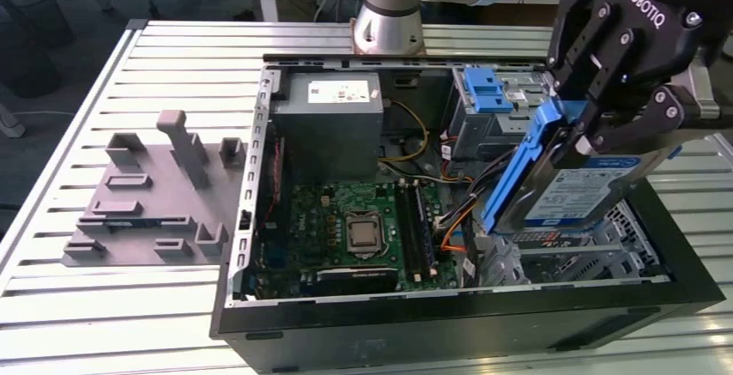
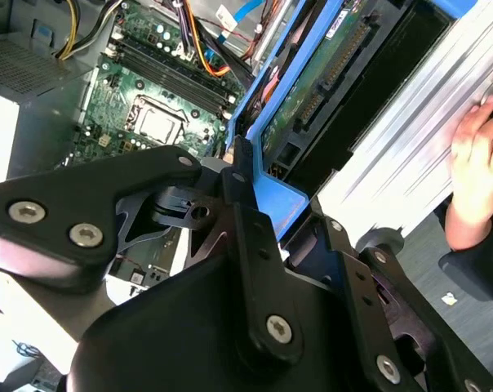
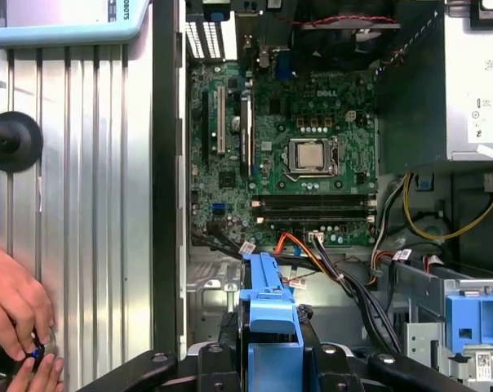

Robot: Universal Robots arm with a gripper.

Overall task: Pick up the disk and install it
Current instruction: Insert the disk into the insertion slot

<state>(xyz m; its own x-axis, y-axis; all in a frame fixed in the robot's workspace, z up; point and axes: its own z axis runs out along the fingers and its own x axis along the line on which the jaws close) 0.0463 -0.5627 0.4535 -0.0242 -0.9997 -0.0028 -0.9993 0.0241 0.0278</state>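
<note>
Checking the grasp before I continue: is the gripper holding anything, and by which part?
The gripper holds the disk by its upper end, fingers closed near the blue rail, above the open computer case.

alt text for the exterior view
The gripper holds the disk, tilted on edge, above the open computer case with its green motherboard exposed. A grey fixture plate lies on the table at the exterior view's left.

Your black two-finger gripper (image 1: pixel 613 126), carried on the silver-grey jointed robot arm (image 1: pixel 390 15), hangs in mid-air with its jaws closed across the blue-railed silver rectangular disk (image 1: pixel 582 190), held steeply on edge.
</note>
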